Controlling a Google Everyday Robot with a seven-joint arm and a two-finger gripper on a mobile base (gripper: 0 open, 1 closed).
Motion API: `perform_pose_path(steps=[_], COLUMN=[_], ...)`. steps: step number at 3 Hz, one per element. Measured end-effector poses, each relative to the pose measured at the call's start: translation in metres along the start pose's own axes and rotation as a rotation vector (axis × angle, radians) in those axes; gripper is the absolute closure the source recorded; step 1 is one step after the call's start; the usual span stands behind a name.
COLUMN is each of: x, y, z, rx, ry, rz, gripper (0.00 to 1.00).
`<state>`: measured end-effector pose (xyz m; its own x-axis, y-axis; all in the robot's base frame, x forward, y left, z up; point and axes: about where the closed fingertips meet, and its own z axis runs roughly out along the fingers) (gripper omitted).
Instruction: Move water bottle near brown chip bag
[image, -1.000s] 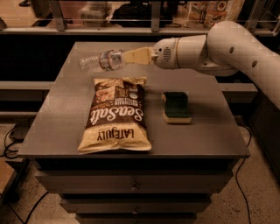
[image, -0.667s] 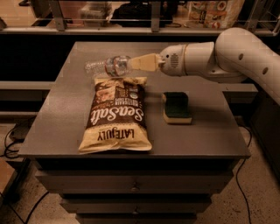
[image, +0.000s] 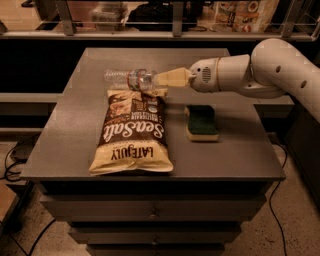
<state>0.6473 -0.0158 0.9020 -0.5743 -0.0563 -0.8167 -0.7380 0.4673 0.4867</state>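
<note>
jaws: clamped on water bottle | at far edge of brown chip bag | bottle horizontal

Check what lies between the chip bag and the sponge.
Only bare tabletop separates the brown chip bag from the sponge in the camera view. The gripper holds the water bottle just beyond the bag's far edge.
</note>
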Motion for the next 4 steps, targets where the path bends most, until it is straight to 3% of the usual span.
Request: perform_pose_path(steps=[1, 4], x=[-0.001, 0.002], y=[-0.011, -0.039], z=[0.002, 0.008], rx=[-0.013, -0.014], ry=[0.009, 0.031], rz=[0.015, 0.051], gripper=[1.00, 0.35])
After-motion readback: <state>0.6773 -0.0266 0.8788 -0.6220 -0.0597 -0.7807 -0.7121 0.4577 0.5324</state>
